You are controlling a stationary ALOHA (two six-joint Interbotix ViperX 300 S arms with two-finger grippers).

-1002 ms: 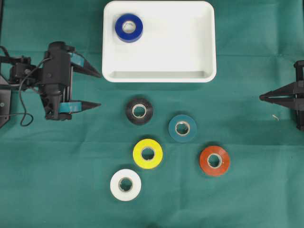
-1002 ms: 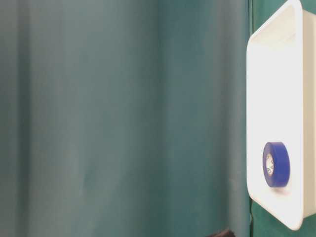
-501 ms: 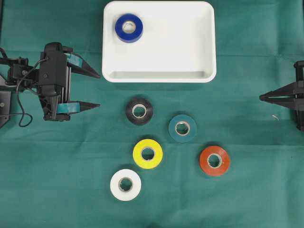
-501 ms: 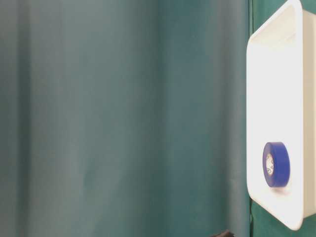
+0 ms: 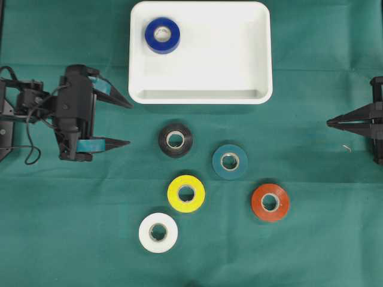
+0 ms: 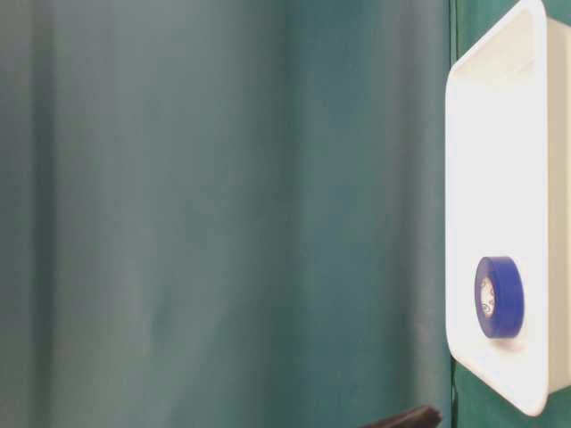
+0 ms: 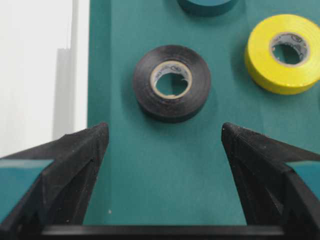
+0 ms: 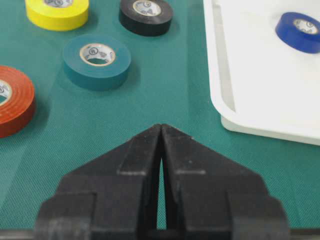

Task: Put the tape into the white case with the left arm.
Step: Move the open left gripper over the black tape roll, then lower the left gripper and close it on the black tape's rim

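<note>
Six tape rolls (image 5: 186,193) | green cloth (image 5: 311,239) | backdrop (image 6: 178,214) green

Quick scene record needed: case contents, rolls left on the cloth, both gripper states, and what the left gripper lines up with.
case: shallow white rectangular plastic tray, on the green cloth
in case: blue tape roll, lying flat in a corner
on cloth: black tape roll, teal tape roll, yellow tape roll, red-orange tape roll, white tape roll
left gripper: open, empty, black roll ahead between its prongs
right gripper: shut, empty, at the cloth's right edge
</note>
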